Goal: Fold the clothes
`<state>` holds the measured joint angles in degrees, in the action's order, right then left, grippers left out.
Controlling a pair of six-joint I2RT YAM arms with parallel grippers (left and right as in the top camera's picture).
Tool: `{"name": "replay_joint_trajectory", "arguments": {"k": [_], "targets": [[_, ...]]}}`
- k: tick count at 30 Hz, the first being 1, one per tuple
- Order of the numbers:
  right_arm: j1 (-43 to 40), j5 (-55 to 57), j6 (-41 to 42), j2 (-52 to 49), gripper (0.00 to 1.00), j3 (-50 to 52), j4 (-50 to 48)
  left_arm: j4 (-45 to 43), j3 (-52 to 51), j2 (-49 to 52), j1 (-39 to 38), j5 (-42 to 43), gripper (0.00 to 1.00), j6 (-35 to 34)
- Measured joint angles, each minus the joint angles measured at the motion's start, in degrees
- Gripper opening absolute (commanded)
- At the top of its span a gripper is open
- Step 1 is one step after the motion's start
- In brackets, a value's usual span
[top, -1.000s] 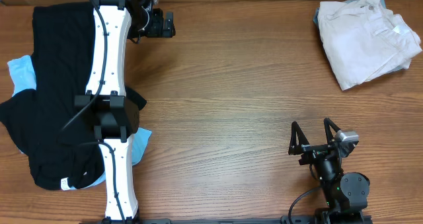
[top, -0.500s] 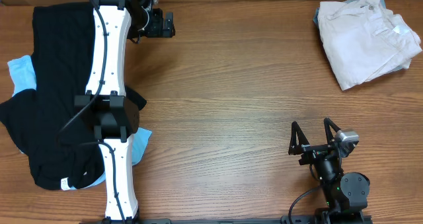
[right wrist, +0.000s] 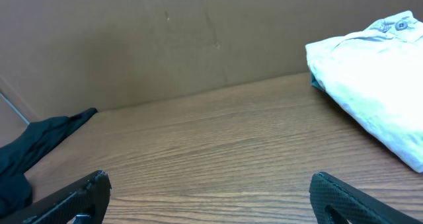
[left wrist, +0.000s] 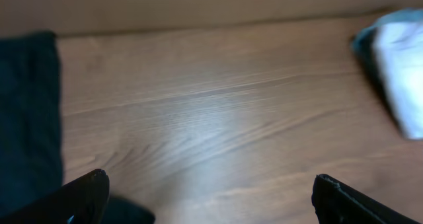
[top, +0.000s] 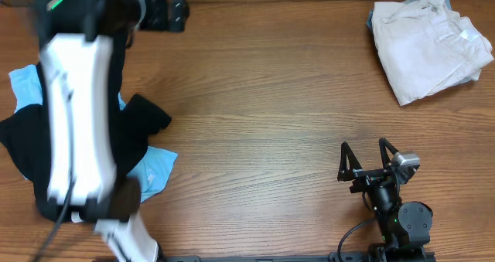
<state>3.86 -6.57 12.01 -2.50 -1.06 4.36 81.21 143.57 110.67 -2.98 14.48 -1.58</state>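
Black fabric, a crumpled garment (top: 23, 146), occupies the left edge of the overhead frame, with one lobe reaching toward centre left. A light blue garment (top: 157, 168) lies beneath it and shows at the left edge and at the lower left. Neither piece is folded. The left arm (top: 73, 115) crosses over both garments as a blurred white band running from lower left to upper left. The left gripper (top: 174, 9) sits at the upper left, above bare wood and clear of the cloth. In the left wrist view its two fingertips (left wrist: 86, 192) appear at the bottom corners of the frame, spread wide, with table surface and a corner of black cloth between them; it holds nothing.

The wooden table (top: 263, 100) fills the centre of the frame. The right gripper (top: 363, 155) rests at the lower right, well apart from all clothing. Its fingers are spread and empty, as the right wrist view also shows. A cardboard wall (right wrist: 132, 39) stands behind the table in that view.

A folded pile of white clothes (top: 425, 45) lies at the upper right, near the table's far edge.
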Motion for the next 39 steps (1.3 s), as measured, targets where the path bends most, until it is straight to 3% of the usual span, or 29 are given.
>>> {"name": "replay_joint_trajectory", "arguments": {"k": [5,8,13,20,23,29,39], "targets": [[0.0,0.0,0.0,0.0,1.0,0.0,0.0,0.04,-18.53,-21.09,0.66,-0.15,1.0,0.04],[-0.02,0.0,0.02,0.0,1.0,0.0,0.02,-5.81,-31.71,-30.1,2.95,-1.09,1.0,-0.02],[-0.02,-0.02,0.02,0.0,1.0,0.0,0.0,-28.22,-59.58,-43.93,7.15,-1.99,1.0,-1.05],[0.0,0.0,-0.02,0.0,1.0,0.0,-0.02,-66.16,-98.62,-65.72,7.91,-0.2,1.0,-2.62],[-0.02,0.0,0.02,0.0,1.0,0.0,0.0,-75.54,-110.29,-73.31,8.04,0.31,1.0,-2.8],[-0.02,-0.02,0.02,0.0,1.0,0.0,0.04,-85.15,-127.27,-84.67,10.88,0.74,1.0,-2.82],[-0.02,-0.02,0.0,0.0,1.0,0.0,0.02,-92.26,-142.0,-100.35,12.04,0.28,1.0,-2.82]]}}
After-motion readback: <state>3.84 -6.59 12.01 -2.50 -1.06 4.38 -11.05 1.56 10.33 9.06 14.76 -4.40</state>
